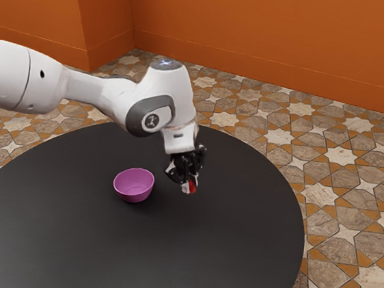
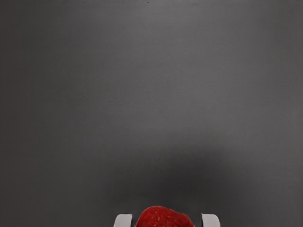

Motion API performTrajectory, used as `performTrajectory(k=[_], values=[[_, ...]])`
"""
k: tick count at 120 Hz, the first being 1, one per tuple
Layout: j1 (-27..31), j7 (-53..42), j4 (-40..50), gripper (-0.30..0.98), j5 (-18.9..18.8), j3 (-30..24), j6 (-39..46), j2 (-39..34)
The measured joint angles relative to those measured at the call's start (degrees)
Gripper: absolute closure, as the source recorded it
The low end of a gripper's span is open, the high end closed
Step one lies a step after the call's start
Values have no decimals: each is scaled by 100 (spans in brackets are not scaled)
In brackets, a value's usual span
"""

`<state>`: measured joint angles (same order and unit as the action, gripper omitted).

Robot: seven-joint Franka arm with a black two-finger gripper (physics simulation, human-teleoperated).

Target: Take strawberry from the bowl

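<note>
Strawberry (image 2: 164,218): out, beside the bowl (image 1: 134,185)
Hand (image 1: 189,186): pinching it
Worktop (image 1: 228,258): next, likely lower beside the bowl, release

Exterior view softly, evenly lit, orange wall (image 1: 273,29) beyond strawberry (image 1: 192,186) fairly bright, worktop (image 1: 51,239) around strawberry dark with faint sheen, wrist view dim grey, broad soft-edged shadow near strawberry, paler sheen farther from strawberry.

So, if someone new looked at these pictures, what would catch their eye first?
Probably the bright red strawberry at the tip of my black gripper. Then the round magenta bowl on the round black table, toward the exterior view's left, and the orange walls behind.
</note>
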<state>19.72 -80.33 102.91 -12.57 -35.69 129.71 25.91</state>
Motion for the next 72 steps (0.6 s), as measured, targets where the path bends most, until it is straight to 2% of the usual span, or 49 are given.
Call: performTrajectory(k=[10, 32, 47, 52, 59, 64, 68, 72], values=[[-31, 65, -1, 74, -102, -32, 5, 102], [-23, 152, -20, 37, -285, -42, -86, 155], [-6, 221, -131, 20, -208, -142, -146, 33], [162, 411, 133, 17, 11, -190, -320, -348], [356, 957, 434, 13, 290, -88, -1029, -1733], [-66, 1238, 390, 11, 523, 606, -1518, -2622], [-456, 1412, 298, 9, 727, 1134, -1876, -2969], [-590, 1573, 183, 8, 884, 1405, -2181, -3150]])
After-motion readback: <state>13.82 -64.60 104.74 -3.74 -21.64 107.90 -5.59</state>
